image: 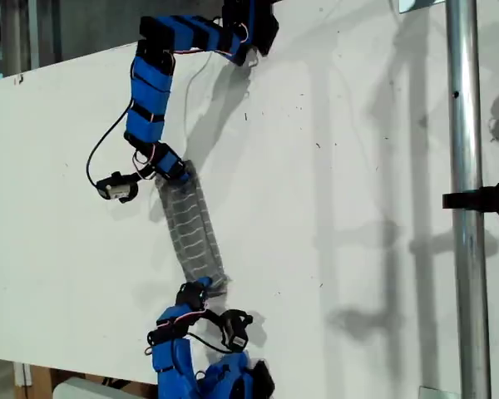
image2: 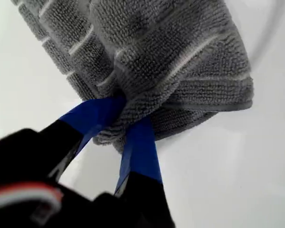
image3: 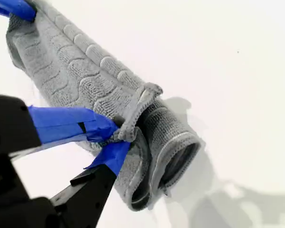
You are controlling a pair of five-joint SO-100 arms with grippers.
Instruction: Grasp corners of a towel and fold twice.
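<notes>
Towel (image: pixel 190 224) lies on the white surface (image: pixel 358 208), gathered into a long narrow roll. In the exterior view it runs from upper left down toward the lower middle. Grey pile, thin pale stripes across it. Our first claw (image2: pixel 128 114) is closed on one end of the roll, with both blue-taped fingers pinching a bunched fold where the layers round over. The cloth above the pinch bulges out wider than the claw. Our second claw (image3: pixel 116 138) is closed on the other end, clamping a puckered hem edge. Beside that pinch the layers gape in open loops at the roll's end, and the roll rests on the surface, casting a soft shadow. In the second wrist view the roll stretches away to the blue fingers of the first claw at its far end. The exterior view shows one blue arm (image: pixel 154 83) reaching down from the top edge to the roll's upper end. Another blue arm (image: pixel 183 349) comes up from the bottom edge to the lower end. We cannot tell from the wrist views which of the two is first. A metal pole (image: pixel 464 166) stands at the exterior view's right, well apart from the towel.
</notes>
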